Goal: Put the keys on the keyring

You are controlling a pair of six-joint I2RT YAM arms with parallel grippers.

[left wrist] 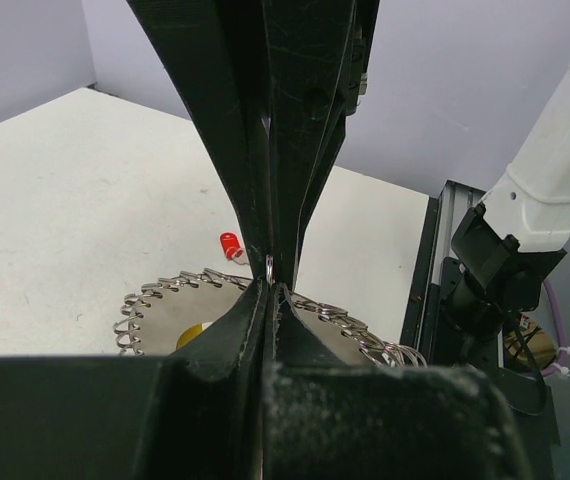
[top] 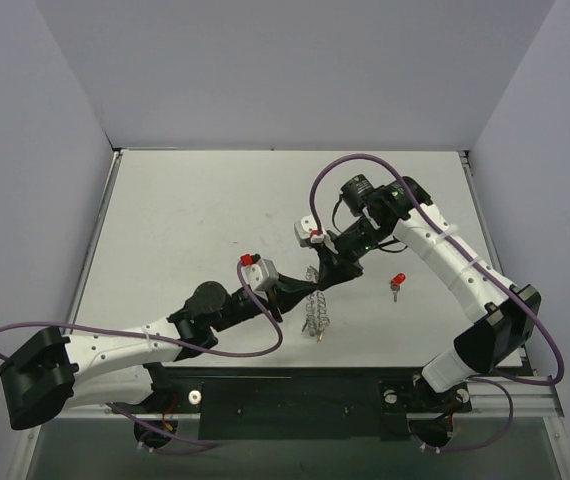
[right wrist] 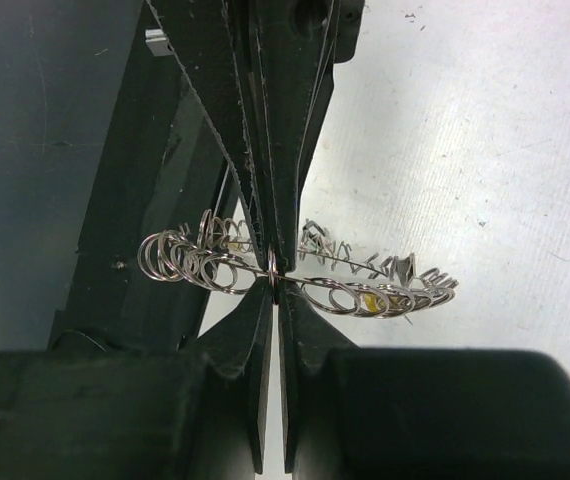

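The keyring [top: 315, 312], a silvery coiled loop, hangs between my two grippers above the table. My left gripper [top: 305, 288] is shut on a coil of it; in the left wrist view its jaws [left wrist: 268, 280] meet tip to tip with the right gripper's. My right gripper [top: 323, 272] is shut on the same spot [right wrist: 273, 272]. The ring spreads out to both sides [right wrist: 385, 295], [left wrist: 165, 290]. A yellow-headed key [right wrist: 370, 300] sits among the coils and also shows in the left wrist view [left wrist: 190, 335]. A red-headed key [top: 397, 283] lies on the table to the right [left wrist: 229, 245]. No green key is in view.
The white table [top: 195, 220] is walled on three sides. The black base rail [top: 295, 395] runs along the near edge. The right arm's white links [top: 445, 250] arch over the right side, with purple cables [top: 355, 160] looping above.
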